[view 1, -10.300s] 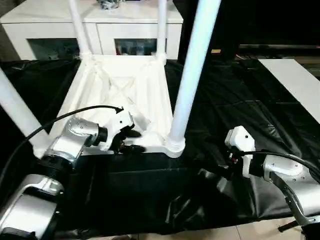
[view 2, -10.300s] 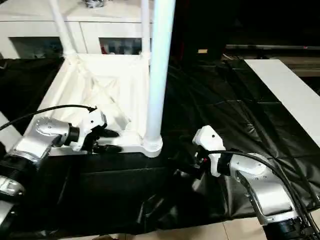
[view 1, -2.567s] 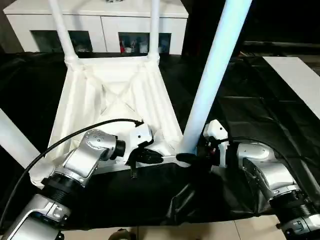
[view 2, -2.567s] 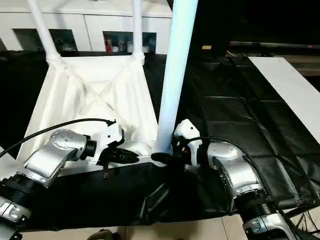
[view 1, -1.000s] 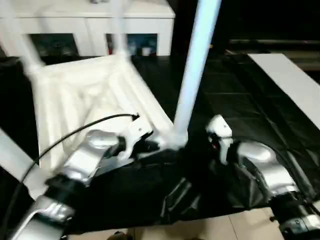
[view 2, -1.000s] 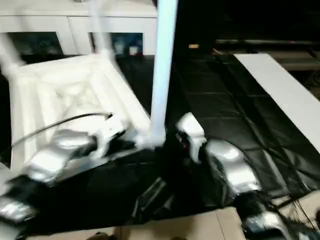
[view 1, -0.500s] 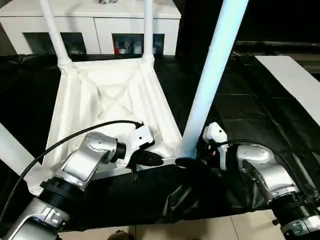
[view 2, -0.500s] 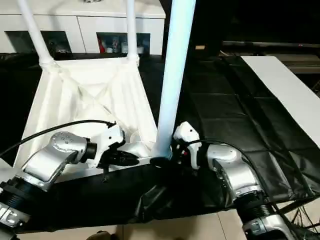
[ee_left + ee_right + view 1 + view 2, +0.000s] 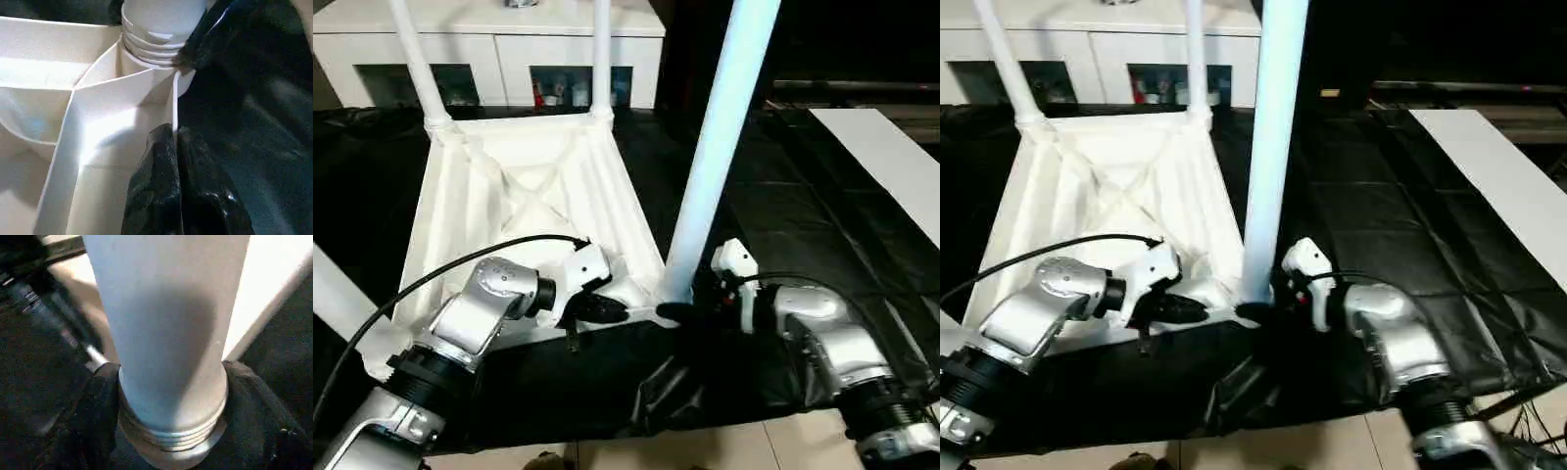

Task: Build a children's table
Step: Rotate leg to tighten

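So the tabletop [image 9: 524, 211] is lying upside down on a black sheet [image 9: 803, 215], ribbed underside facing up, with legs already standing in its corner sockets. Two far legs stick up at the back corners, the far left leg [image 9: 416, 59] and the far right leg [image 9: 601, 54], both upright. The near right leg [image 9: 717, 147] rises tall and a bit tilted from the corner closest to the right arm, and part of another leg [image 9: 337, 294] shows at the near left edge.

The left gripper [image 9: 597, 309] sits at the near rim of the tabletop, just left of that near right corner. In the left wrist view its fingers [image 9: 164, 166] are pressed together, pinched on the thin upright wall of the rim, so it's clamped on the tabletop.

The right gripper [image 9: 677, 312] is down at the base of the near right leg. From the right wrist view, one black finger [image 9: 100, 406] sits on each side of the threaded collar at the bottom of the leg, right up against it. It looks like it's wrapped around the leg base, touching on both sides.

Behind the table there's a white cabinet [image 9: 489, 44] with glass-fronted compartments, and a white board [image 9: 886, 157] lies off on the right.
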Motion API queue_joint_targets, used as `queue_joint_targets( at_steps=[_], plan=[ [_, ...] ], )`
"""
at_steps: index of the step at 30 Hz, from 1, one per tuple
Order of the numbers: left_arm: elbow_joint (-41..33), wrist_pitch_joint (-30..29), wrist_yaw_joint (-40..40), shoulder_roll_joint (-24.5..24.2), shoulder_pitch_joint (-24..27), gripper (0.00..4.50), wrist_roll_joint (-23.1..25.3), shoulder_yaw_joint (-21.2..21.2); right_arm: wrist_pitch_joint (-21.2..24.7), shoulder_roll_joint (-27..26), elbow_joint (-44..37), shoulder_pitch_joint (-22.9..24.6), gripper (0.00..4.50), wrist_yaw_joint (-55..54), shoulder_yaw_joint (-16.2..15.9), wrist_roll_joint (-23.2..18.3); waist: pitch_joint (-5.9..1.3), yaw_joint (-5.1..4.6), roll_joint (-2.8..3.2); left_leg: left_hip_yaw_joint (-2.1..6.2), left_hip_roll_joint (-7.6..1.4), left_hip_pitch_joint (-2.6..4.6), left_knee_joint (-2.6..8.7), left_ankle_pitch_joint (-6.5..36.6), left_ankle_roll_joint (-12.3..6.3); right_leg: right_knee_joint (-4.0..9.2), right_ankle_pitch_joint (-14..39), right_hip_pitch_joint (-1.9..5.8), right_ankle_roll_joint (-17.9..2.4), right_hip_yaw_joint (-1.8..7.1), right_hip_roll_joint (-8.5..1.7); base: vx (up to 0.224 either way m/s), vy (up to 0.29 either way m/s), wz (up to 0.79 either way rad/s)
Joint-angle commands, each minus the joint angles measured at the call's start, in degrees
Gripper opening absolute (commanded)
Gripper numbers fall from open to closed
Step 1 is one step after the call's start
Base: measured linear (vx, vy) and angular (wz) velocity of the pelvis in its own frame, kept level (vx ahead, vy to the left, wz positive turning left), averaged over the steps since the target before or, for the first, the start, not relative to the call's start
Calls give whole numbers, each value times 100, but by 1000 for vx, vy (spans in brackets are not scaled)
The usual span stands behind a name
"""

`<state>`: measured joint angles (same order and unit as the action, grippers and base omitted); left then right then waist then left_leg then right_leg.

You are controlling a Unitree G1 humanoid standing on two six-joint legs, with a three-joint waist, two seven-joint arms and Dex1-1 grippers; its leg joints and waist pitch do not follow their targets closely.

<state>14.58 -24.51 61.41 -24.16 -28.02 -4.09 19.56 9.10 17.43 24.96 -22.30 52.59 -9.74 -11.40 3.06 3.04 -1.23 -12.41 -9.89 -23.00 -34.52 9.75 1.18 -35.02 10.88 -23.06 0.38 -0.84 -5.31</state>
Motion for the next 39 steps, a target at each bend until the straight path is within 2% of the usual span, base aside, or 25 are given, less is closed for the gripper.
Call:
queue_joint_targets(
  at_steps=[1,3,4,6,7,9,11,13,15,16,19,20,21,22,24,25,26,28,30,31,32,33,35,36,39],
  plan=[
    [4,-47,-215,328,-94,0,-38,80,6,-177,370,-144,273,-867,110,256,-347,-35,-6,207,-320,206,509,1774,159,431,1560,123,-1135,131,-260,0,0,0],
    [217,-119,-682,607,-152,0,72,33,36,-469,612,-251,272,-1610,204,410,-347,-87,-10,221,-314,209,523,1884,248,447,1742,106,-1063,129,-262,0,0,0],
    [485,-235,-1233,942,-254,0,166,-59,96,-814,851,-403,272,-2458,354,507,-346,-152,-14,230,-298,196,527,1991,333,461,1902,97,-1009,129,-262,0,0,0],
    [603,-334,-1477,1079,-313,0,202,-108,118,-944,965,-484,272,-2813,413,551,-364,-172,-17,258,-297,190,529,2057,371,475,1982,106,-937,118,-275,0,0,0],
    [848,-462,-1956,1322,-442,0,273,-220,134,-1161,1146,-628,272,-3366,505,648,-364,-180,-23,256,-290,184,529,2076,357,484,1980,106,-915,117,-266,0,0,0],
    [1122,-463,-2434,1540,-579,0,375,-302,180,-1399,1348,-771,272,-3740,548,686,-367,-193,-6,228,-282,242,502,2140,369,503,1885,36,-938,135,-245,0,0,0],
    [1440,-304,-2950,1724,-741,0,533,-352,185,-1621,1537,-917,272,-4046,510,748,-378,-180,-9,242,-280,216,508,2118,320,504,1767,79,-895,128,-247,0,0,0],
    [1614,-116,-3298,1830,-823,0,641,-421,87,-1742,1646,-987,272,-4128,371,870,-381,-165,-6,230,-277,202,502,2006,248,502,1562,82,-870,128,-235,0,0,0],
    [1712,-5,-3389,1878,-873,0,717,-464,-194,-1845,1704,-1043,272,-4084,236,998,-395,-125,-37,214,-273,184,486,1809,132,483,1377,110,-872,127,-249,0,0,0],
    [1698,8,-3350,1855,-867,0,729,-459,-328,-1894,1655,-1042,342,-3990,305,894,-393,-107,-24,211,-277,184,480,1780,80,483,1382,112,-867,131,-257,0,0,0],
    [1579,26,-3206,1751,-813,0,707,-447,-513,-1881,1535,-1037,348,-3847,385,825,-391,-105,-7,214,-281,176,491,1790,33,488,1440,108,-858,124,-246,0,0,0],
    [1426,89,-3011,1610,-737,0,677,-414,-499,-1809,1422,-1019,362,-3729,395,784,-393,-130,9,237,-278,134,506,1756,63,472,1428,146,-854,113,-251,0,0,0],
    [1286,136,-2830,1479,-667,0,654,-379,-425,-1753,1302,-989,377,-3558,441,661,-397,-132,10,243,-276,131,512,1764,72,472,1438,149,-830,105,-243,0,0,0],
    [1116,259,-2572,1327,-578,0,609,-337,-329,-1656,1127,-935,389,-3289,455,535,-397,-146,-20,246,-284,116,512,1781,10,466,1392,169,-832,108,-246,0,0,0],
    [895,352,-2244,1150,-449,0,510,-346,-238,-1473,890,-850,396,-2967,444,453,-392,-160,-19,258,-294,115,522,1715,1,452,1317,180,-865,98,-236,0,0,0],
    [659,399,-1919,985,-317,0,373,-388,-196,-1226,644,-732,396,-2587,380,412,-402,-164,2,240,-298,137,504,1677,-23,443,1213,149,-922,113,-240,0,0,0],
    [539,465,-1733,893,-253,0,316,-389,-169,-1098,519,-667,396,-2354,340,376,-404,-167,-15,231,-296,146,494,1648,-52,443,1144,145,-961,114,-231,0,0,0],
    [286,472,-1383,653,-124,0,242,-346,-149,-806,255,-494,396,-1769,239,262,-399,-120,4,216,-313,156,485,1495,-158,414,901,149,-1087,121,-229,0,0,0],
    [-135,522,-694,282,98,0,-26,-273,-133,-343,-100,-224,396,-912,118,85,-400,-75,-10,205,-317,168,472,1438,-208,402,771,165,-1132,124,-228,0,0,0],
    [-268,501,-486,171,164,0,-127,-251,-116,-214,-191,-150,396,-673,98,31,-400,-48,10,203,-331,172,471,1310,-255,366,557,165,-1171,129,-226,0,0,0],
    [-340,478,-375,111,199,0,-187,-237,-100,-151,-238,-113,396,-549,93,-1,-395,-41,12,177,-317,188,463,1283,-290,366,451,145,-1296,123,-200,0,0,0],
    [-404,506,-240,37,237,0,-229,-206,-91,-85,-269,-86,396,-430,85,-15,-395,-41,12,177,-317,188,463,1283,-290,366,451,145,-1296,123,-200,0,0,0],
    [-592,546,152,-157,361,0,-393,-182,-38,186,-371,4,396,54,3,-58,-369,-17,4,190,-326,198,496,1537,-201,396,873,139,-1272,123,-214,0,0,0],
    [-719,437,368,-247,423,0,-508,-186,4,375,-465,73,396,451,-152,-72,-361,-13,-2,189,-333,202,504,1598,-164,402,973,130,-1254,129,-217,0,0,0],
    [-804,368,482,-303,460,0,-552,-185,13,514,-540,135,396,752,-331,-32,-346,25,11,179,-342,239,517,1794,-37,421,1151,92,-1203,142,-216,0,0,0]
  ],
)
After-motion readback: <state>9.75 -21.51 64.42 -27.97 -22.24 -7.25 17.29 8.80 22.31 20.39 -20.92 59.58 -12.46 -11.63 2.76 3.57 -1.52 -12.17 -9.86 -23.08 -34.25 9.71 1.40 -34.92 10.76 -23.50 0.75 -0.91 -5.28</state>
